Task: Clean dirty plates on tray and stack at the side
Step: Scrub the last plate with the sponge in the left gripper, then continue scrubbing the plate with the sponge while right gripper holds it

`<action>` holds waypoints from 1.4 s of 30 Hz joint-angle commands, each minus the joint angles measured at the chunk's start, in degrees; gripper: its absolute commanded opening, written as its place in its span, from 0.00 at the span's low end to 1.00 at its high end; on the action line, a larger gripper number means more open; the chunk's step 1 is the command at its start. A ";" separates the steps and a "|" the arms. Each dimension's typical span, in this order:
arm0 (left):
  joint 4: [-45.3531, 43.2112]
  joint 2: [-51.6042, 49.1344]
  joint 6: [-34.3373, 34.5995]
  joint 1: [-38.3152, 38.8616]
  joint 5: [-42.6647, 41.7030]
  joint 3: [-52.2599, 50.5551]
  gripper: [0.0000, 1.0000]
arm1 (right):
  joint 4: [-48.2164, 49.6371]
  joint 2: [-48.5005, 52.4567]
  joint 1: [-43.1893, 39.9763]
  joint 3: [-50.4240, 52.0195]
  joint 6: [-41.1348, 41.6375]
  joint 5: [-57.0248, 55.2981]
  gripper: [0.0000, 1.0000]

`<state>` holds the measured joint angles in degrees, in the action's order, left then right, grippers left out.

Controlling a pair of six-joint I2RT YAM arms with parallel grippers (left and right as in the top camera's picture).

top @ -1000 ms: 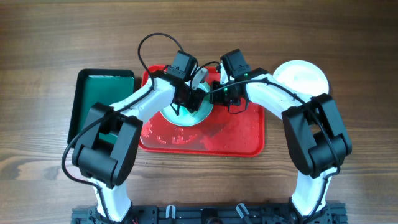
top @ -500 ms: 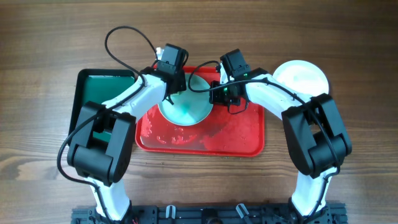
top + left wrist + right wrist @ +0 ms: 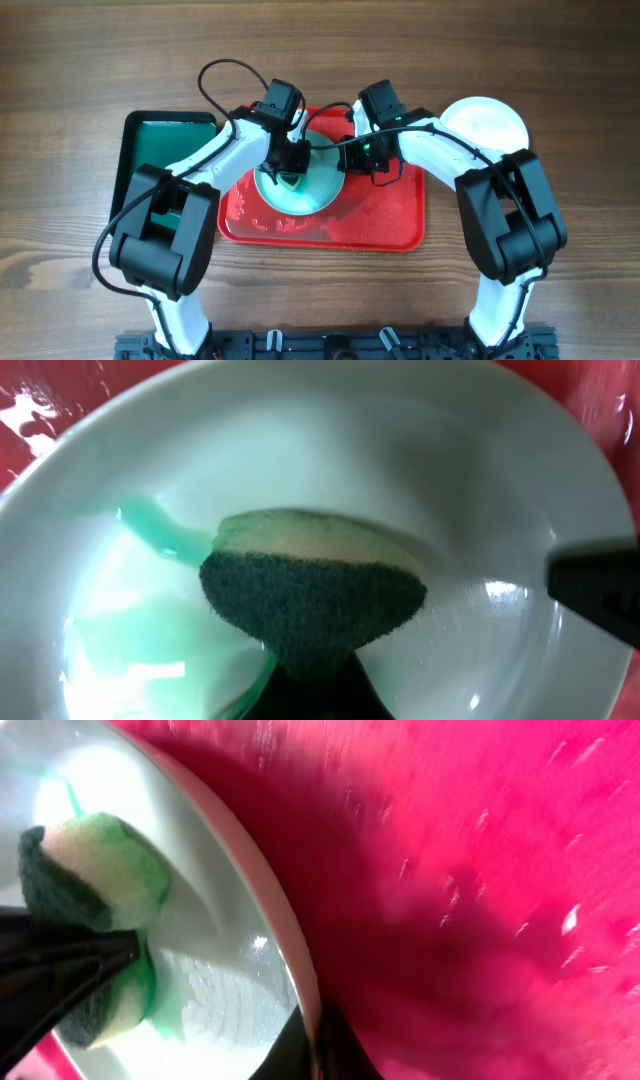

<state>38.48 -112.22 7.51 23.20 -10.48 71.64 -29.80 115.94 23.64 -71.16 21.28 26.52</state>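
On the wooden table (image 3: 80, 60) we see the red tray (image 3: 390, 225) in the middle, its floor wet and glistening, with a smaller green tray (image 3: 150, 150) just beside it on the left. One white plate (image 3: 490, 125) sits off the red tray at its far right corner; whether another lies under it we cannot tell. The dirty plate (image 3: 310, 195) is on the red tray's left half. The right gripper (image 3: 345, 150) is clamped on its right rim. The left gripper (image 3: 288, 175) is closed tight on a sponge (image 3: 312, 595) and holds it down in the bowl of the dirty plate. We judge the step to be scrubbing. To do it well, we would have the right gripper hold the rim firm so the dirty plate cannot skate on the wet floor. We would then work the sponge's dark rough face in overlapping passes across the green smear (image 3: 150, 530), reaching the outer band as well as the centre. The overhead view gives the layout but hides the upper left part of the dirty plate's surface under the left arm. Only the left wrist view shows the smear trailing left from the sponge and the pale soapy film below it. Only the right wrist view shows the thin rim pinched between the fingers and a shadow on the tray beneath, which suggests that edge is lifted.
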 commanded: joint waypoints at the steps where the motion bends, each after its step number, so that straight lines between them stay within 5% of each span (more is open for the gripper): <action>1: 1.81 -1.05 -2.95 0.37 -0.55 -1.25 0.04 | -1.09 1.79 0.39 -0.02 -5.68 9.38 0.04; 9: -2.12 -1.05 10.95 -4.72 19.71 -1.25 0.04 | 2.19 1.81 0.28 2.54 -6.93 13.86 0.04; 14: 2.58 -1.05 12.70 -4.59 19.80 -1.25 0.04 | 2.73 1.81 0.28 2.54 -6.67 13.81 0.04; 19: 9.42 -1.05 9.99 -2.73 11.13 -1.25 0.04 | 2.99 1.81 0.28 2.54 -6.23 13.62 0.04; 25: 11.58 -1.05 -11.61 -1.40 -22.53 -1.25 0.04 | 3.41 1.81 0.28 2.54 -6.03 13.40 0.04; 30: 4.04 -1.05 -11.28 -1.22 -22.05 -1.25 0.04 | 3.39 1.81 0.28 2.54 -6.03 13.40 0.04; 36: -4.55 -1.05 5.95 -1.22 8.37 -1.25 0.04 | 3.39 1.81 0.28 2.54 -6.10 13.38 0.04; 42: 0.02 -1.05 11.45 -1.22 33.20 -1.25 0.04 | 3.48 1.81 0.28 2.54 -6.05 13.27 0.04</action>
<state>36.05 -111.72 14.37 23.38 -1.30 71.11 -25.74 117.12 23.92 -68.75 15.75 37.47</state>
